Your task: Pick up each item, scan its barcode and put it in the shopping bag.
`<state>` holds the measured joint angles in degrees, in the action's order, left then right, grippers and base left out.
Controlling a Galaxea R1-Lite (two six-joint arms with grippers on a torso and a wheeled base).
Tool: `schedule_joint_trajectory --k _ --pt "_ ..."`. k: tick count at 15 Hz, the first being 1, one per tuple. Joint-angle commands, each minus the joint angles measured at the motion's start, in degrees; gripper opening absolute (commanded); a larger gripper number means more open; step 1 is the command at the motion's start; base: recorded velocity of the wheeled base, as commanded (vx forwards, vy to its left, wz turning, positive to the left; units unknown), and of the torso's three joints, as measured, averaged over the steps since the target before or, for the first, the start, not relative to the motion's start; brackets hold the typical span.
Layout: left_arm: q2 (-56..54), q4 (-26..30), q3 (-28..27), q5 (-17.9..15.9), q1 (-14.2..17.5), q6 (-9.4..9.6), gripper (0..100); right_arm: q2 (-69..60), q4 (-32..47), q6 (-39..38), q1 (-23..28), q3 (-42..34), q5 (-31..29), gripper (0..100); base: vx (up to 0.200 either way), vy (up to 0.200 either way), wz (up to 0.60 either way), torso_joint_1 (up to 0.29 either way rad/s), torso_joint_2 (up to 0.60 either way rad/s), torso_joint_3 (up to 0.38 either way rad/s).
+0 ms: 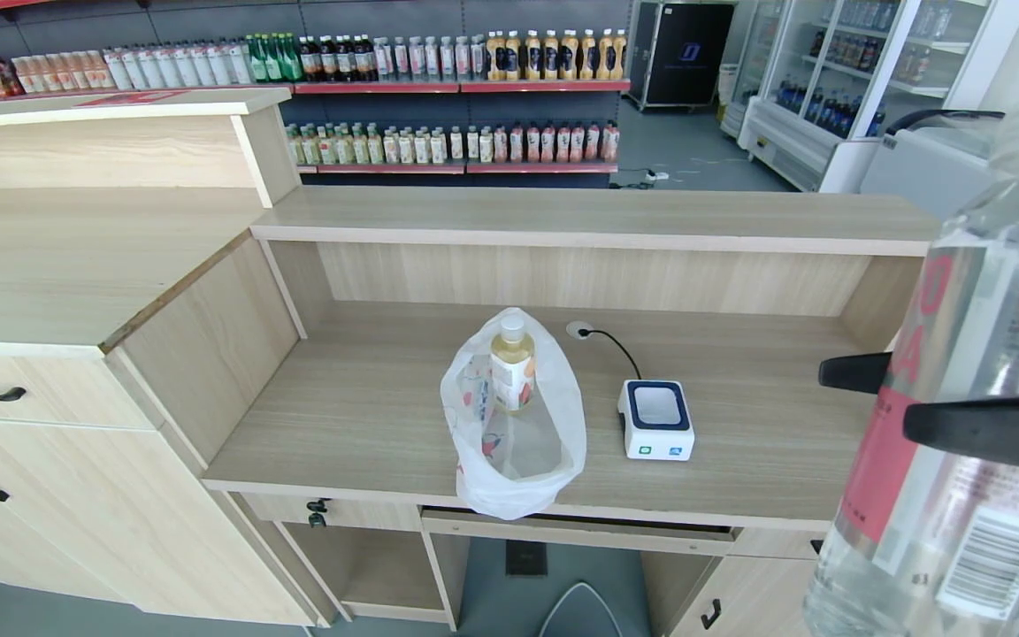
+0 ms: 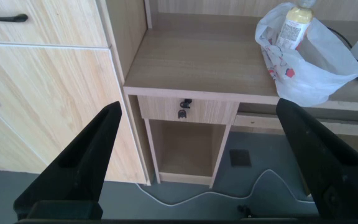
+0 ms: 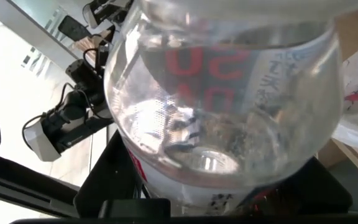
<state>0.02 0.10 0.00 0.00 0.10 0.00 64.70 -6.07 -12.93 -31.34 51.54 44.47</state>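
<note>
Bottle [image 1: 987, 301] of clear smooth plastic stands cap-up, squeezed in the right claw [image 1: 863, 398]; left claw [image 2: 197, 109] gapes wide, empty.

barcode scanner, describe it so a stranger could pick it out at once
On the lower wooden counter, just right of the white shopping bag, sits the barcode scanner. It is the only small white box there, with a dark-framed top window.

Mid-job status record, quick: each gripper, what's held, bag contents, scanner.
left gripper: open, empty, low before the counter
right gripper: shut on water bottle, held high, near the head camera
barcode: low on the water bottle, facing the head camera
bag: open on the counter's front edge, yellow bottle upright inside
scanner: on the counter, right of the bag, not touching it
</note>
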Motion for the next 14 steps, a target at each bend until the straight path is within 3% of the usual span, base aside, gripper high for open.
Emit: schedule_joint_trajectory --k 1,14 --pt "0.0 0.0 0.0 0.0 0.0 0.00 100 0.3 0.0 -0.9 0.0 0.8 0.6 0 0.000 0.000 0.00 0.000 0.00 0.000" --pt "0.0 0.0 0.0 0.0 0.0 0.00 100 0.8 1.3 -3.3 -0.5 1.0 2.4 0 0.000 0.000 0.00 0.000 0.00 0.000"
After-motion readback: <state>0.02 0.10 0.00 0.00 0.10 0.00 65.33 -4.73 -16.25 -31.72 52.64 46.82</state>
